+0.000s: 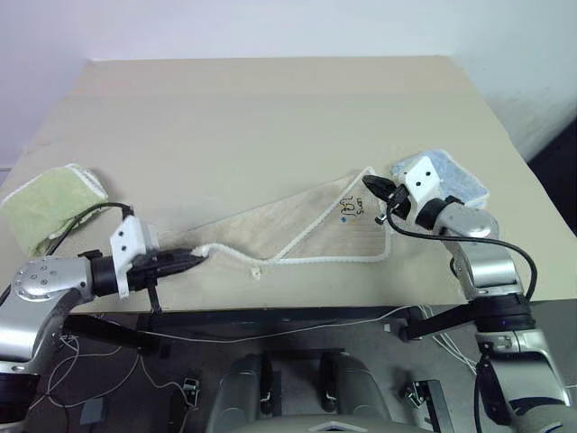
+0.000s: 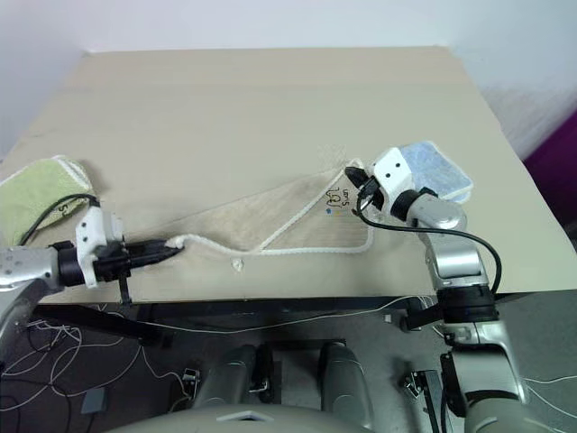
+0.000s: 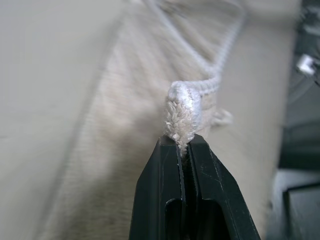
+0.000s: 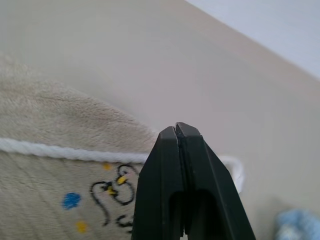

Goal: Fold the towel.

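Observation:
The beige towel (image 1: 306,230) lies partly folded near the table's front edge, its white edging running from corner to corner. Some dark handwriting on the cloth sits near its right corner. My left gripper (image 1: 196,259) is shut on the towel's left corner; the left wrist view shows the fluffy white-edged corner (image 3: 181,112) pinched between the fingertips (image 3: 170,150). My right gripper (image 1: 370,185) hovers at the towel's far right corner with its fingers (image 4: 165,165) shut. The white edging (image 4: 60,150) passes behind them, and no cloth shows between the tips.
A folded light green towel (image 1: 45,203) lies at the table's left edge. A light blue towel (image 1: 455,179) lies just behind my right wrist. The tan table (image 1: 270,108) stretches away beyond the towel; its front edge runs just below it.

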### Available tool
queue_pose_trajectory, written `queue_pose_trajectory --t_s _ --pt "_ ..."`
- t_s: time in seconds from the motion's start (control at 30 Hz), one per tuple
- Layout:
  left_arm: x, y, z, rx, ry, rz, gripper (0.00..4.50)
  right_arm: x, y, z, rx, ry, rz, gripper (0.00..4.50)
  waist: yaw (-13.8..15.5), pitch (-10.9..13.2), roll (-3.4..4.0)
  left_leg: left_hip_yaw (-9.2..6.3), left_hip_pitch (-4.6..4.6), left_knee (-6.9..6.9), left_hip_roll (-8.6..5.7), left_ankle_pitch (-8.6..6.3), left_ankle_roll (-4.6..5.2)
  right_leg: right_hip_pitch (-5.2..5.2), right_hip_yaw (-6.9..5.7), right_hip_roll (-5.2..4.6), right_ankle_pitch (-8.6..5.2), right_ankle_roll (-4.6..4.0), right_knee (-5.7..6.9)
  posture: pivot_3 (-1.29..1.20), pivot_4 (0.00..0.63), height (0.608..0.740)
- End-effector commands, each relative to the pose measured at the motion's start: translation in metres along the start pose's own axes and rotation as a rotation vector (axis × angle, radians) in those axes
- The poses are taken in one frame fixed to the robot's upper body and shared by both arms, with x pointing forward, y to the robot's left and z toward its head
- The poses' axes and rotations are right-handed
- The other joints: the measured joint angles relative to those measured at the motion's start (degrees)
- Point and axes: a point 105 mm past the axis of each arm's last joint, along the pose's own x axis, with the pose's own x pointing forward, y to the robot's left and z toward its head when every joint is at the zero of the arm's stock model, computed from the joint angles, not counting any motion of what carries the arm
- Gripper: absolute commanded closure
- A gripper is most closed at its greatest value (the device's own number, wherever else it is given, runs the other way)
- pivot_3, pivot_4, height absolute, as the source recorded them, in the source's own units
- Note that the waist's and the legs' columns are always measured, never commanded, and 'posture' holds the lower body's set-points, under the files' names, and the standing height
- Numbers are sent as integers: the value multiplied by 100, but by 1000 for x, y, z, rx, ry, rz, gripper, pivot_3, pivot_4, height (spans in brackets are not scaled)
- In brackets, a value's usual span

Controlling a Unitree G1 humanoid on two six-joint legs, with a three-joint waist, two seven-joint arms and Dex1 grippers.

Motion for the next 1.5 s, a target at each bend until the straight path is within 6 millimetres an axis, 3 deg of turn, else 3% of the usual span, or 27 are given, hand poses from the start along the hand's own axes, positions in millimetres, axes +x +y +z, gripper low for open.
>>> queue_pose_trajectory --t_s 0.03,0.2,0.57,0.9,1.2,1.4,1.5 --pt "-4 10 10 0 -38 58 4500 8 -8 4 -198 18 28 3315 -5 0 0 1 0 1 0 3 -4 0 0 0 0 0 0 0 150 740" --pt "-7 20 12 -11 -54 118 4500 25 -20 -10 -498 116 59 1608 -17 1 0 3 -1 7 -1 4 -6 0 1 -1 0 0 3 0 150 740" --pt "-12 16 6 -17 -43 160 4500 47 -41 -26 -917 281 115 1608 -43 2 0 8 -1 9 -1 5 -10 -4 7 -2 -2 -2 10 0 150 740" --pt "-13 11 4 -23 -46 188 4500 53 -39 -32 -1033 322 162 1608 -106 2 0 7 -1 9 -1 7 -13 -4 9 -3 -2 -2 15 0 150 740" --pt "-12 10 4 -30 -51 194 4500 56 -40 -25 -1070 284 135 4473 -165 2 0 7 0 9 -1 8 -15 -5 9 -3 -4 -2 22 0 150 740" --pt "-10 10 3 -34 -52 190 4500 58 -42 -20 -1084 262 106 4473 -165 2 0 7 1 9 -1 9 -16 -5 10 -3 -4 -3 25 0 150 740" --pt "-10 10 2 -34 -50 189 4500 58 -41 -20 -1083 267 124 3905 -165 2 0 7 1 9 -1 9 -16 -5 10 -3 -4 -3 25 0 150 740"
